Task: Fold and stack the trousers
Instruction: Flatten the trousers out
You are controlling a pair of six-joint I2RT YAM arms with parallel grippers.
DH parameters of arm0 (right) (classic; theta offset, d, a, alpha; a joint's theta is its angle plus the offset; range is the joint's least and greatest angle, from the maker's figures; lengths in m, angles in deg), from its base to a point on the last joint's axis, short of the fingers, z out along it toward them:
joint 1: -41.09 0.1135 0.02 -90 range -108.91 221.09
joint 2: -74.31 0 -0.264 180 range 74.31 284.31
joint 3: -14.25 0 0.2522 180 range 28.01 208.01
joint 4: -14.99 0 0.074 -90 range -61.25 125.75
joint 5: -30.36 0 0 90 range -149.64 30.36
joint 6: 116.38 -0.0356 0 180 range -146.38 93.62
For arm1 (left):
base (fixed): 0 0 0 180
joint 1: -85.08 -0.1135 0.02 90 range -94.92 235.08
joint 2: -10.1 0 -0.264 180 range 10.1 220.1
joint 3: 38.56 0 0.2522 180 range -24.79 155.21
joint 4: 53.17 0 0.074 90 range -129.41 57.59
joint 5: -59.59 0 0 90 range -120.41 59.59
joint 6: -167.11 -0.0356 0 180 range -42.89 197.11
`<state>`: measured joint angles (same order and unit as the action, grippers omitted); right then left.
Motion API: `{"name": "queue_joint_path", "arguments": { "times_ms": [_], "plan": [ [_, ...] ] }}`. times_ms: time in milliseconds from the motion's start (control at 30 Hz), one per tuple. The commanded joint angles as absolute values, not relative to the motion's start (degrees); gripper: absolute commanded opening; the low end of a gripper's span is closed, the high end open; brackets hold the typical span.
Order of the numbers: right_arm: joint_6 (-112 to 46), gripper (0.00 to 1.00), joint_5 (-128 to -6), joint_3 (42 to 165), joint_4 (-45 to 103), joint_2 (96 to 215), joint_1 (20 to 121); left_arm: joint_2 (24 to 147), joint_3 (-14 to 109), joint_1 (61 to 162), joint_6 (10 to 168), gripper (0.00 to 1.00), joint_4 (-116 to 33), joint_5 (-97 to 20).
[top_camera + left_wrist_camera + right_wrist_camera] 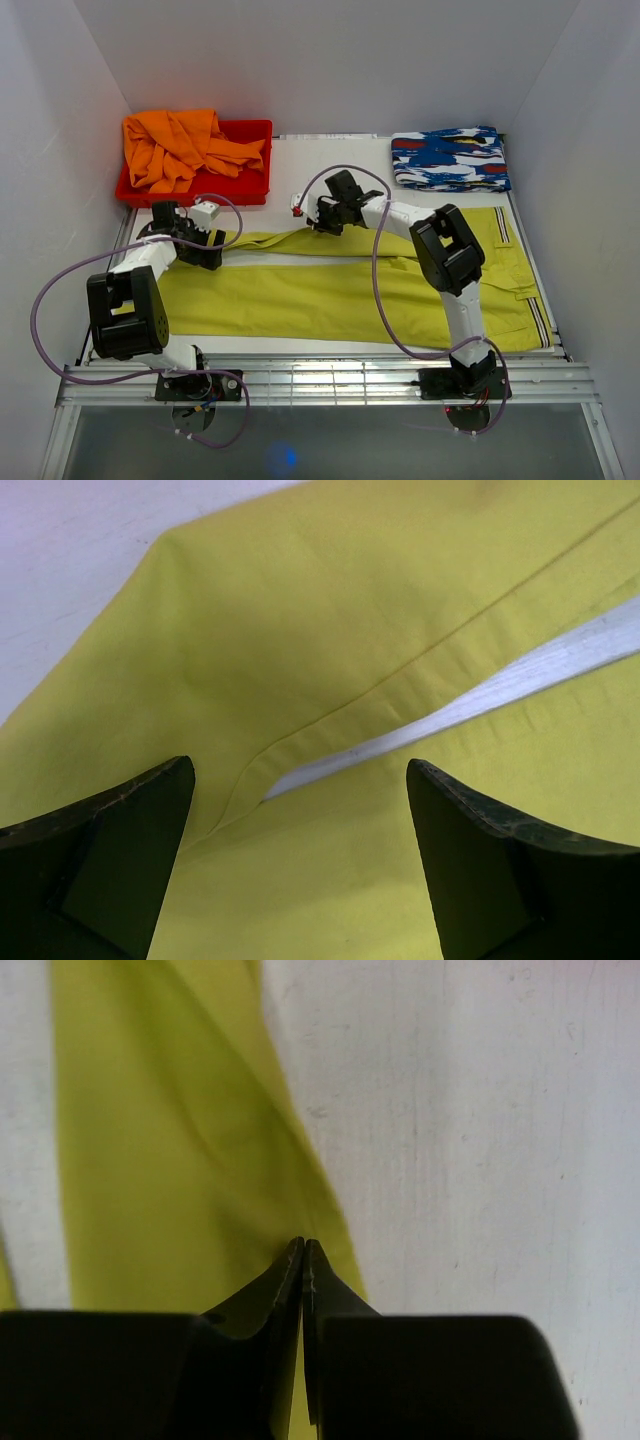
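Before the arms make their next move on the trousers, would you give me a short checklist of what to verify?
1. Right gripper shut: ok.
2. Trousers pinched in it: cannot tell; its tips meet at the cloth's far edge.
3. Left gripper open: ok.
4. Left gripper over the trousers, at the end away from the waistband: ok.
5. Left gripper holding cloth: not ok; nothing sits between its fingers.
6. Trousers lying flat, legs side by side: not ok; the legs are side by side, but the far one is bunched and creased.
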<state>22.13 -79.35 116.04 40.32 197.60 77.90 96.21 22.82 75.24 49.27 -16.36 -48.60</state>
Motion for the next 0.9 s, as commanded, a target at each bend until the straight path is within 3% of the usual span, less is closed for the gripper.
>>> {"name": "queue_joint_path", "arguments": {
  "times_ms": [0, 233, 467, 500, 533, 567, 600, 667, 700, 867],
  "plan": [
    [22.66, 0.08, -82.23, 113.19, 44.12, 187.11, 78.00, 93.69, 23.19, 75.15, 48.19, 0.98, -20.59, -44.74],
    [22.31, 0.08, -81.97, 106.51, 47.28, 173.64, 77.91, 98.69, 28.10, 75.06, 47.75, 0.88, -23.77, -39.90],
    [23.90, 0.08, -80.39, 100.70, 50.46, 167.48, 77.91, 103.61, 35.66, 74.71, 47.75, 0.67, -20.79, -41.13],
    [23.81, 0.08, -80.04, 100.70, 50.63, 168.26, 77.91, 104.58, 36.28, 74.54, 47.67, 0.60, -20.17, -41.74],
    [23.63, 0.12, -79.77, 101.65, 50.98, 169.14, 77.91, 104.85, 36.81, 74.36, 47.58, 0.56, -19.47, -43.14],
    [23.11, 0.27, -79.07, 102.45, 51.33, 170.10, 77.91, 105.28, 37.25, 74.27, 47.40, 0.52, -18.07, -43.85],
    [22.76, 0.58, -78.80, 103.33, 51.16, 172.29, 77.91, 105.72, 37.95, 74.27, 47.05, 0.46, -17.27, -44.73],
    [22.05, 0.85, -77.40, 105.88, 50.29, 174.67, 77.91, 105.73, 37.96, 74.27, 45.91, 0.40, -15.43, -46.92],
    [21.79, 0.94, -76.87, 106.49, 48.10, 177.03, 77.91, 105.64, 37.26, 74.27, 45.65, 0.38, -15.07, -47.37],
    [22.92, 0.90, -77.39, 114.29, 43.95, 185.57, 77.65, 102.48, 33.66, 74.27, 44.76, 0.36, -13.40, -48.34]
  ]
}}
